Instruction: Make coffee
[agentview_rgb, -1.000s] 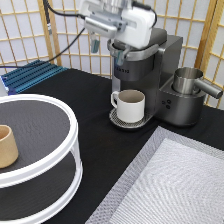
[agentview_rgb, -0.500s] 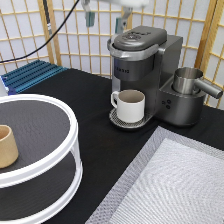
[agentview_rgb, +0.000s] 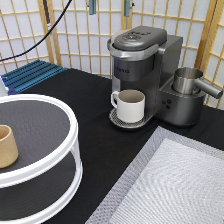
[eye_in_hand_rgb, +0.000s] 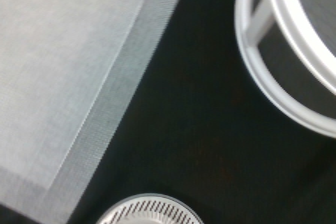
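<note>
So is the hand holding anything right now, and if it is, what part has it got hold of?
Nothing is held. The hand is at the exterior view's top edge, above the coffee machine, with only its fingertips showing, apart and empty.

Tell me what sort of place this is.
Probably a staged coffee corner on a test table: a pod coffee machine with a white mug under its spout, a two-tier round shelf, and a shoji-style screen behind.

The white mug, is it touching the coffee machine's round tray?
Touching. The exterior view shows the white mug standing on the round drip tray under the coffee machine.
</note>
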